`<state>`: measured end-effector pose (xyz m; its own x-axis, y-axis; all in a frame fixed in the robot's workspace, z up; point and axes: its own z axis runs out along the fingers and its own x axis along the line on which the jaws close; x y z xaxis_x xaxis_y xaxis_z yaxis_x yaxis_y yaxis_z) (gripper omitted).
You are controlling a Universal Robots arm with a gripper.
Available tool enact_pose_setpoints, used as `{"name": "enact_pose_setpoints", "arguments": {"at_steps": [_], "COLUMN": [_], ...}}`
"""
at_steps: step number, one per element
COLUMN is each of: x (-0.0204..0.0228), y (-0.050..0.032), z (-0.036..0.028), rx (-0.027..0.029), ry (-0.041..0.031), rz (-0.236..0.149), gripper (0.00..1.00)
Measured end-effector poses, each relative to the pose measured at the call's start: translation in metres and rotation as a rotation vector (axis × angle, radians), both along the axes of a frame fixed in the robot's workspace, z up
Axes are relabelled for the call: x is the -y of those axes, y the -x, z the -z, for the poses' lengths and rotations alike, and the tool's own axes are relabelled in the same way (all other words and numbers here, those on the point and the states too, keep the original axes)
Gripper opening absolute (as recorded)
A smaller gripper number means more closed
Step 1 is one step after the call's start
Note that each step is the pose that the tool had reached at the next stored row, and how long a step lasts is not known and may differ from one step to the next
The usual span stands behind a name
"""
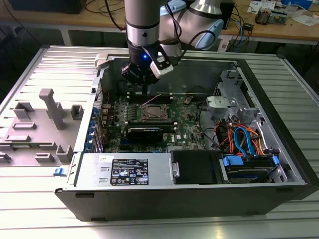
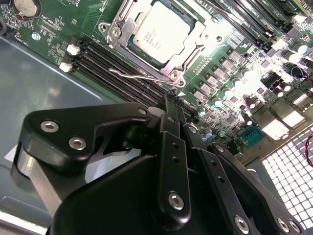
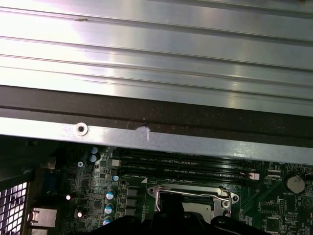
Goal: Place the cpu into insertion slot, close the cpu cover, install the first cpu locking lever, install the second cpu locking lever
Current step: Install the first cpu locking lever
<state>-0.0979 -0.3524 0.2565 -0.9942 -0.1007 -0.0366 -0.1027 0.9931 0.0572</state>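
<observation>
Exterior view: the gripper (image 1: 145, 91) hangs inside the open computer case (image 1: 164, 204), which rests on the ribbed counter (image 1: 149, 229). Its tip is above the green motherboard (image 1: 192, 124), just behind the cpu (image 1: 156, 113). The jaws appear pressed together, with nothing visible between them.

Second wrist view: the cpu sits flat in the insertion slot (image 2: 173, 74). The cpu cover (image 2: 193, 46) lies down around it, and the chip's metal top shows through the cut-out. A thin wire locking lever (image 2: 139, 76) runs along the slot's near edge, beside the long black memory slots (image 2: 105, 58). It looks unlatched. The jaw tip is close above this lever and apart from it.

First wrist view: the case wall (image 3: 156, 139) crosses the frame, with the slot's metal hardware below it.

Risk assessment: the lever is thin and springy. A tip that meets it off-centre would probably slip and strike the memory slots or the small parts nearby.

View comparison: the second wrist view resolves the seated chip and the lever. The exterior view gives the arm's position within the case.
</observation>
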Motion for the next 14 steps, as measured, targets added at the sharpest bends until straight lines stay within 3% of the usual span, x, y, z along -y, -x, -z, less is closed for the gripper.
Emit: {"name": "enact_pose_setpoints", "arguments": {"at_steps": [14], "x": [0.0009], "y": [-0.0015], "z": [0.0026], "rx": [0.0001], "ry": [-0.0014], "rz": [0.0], "gripper": [0.11]}}
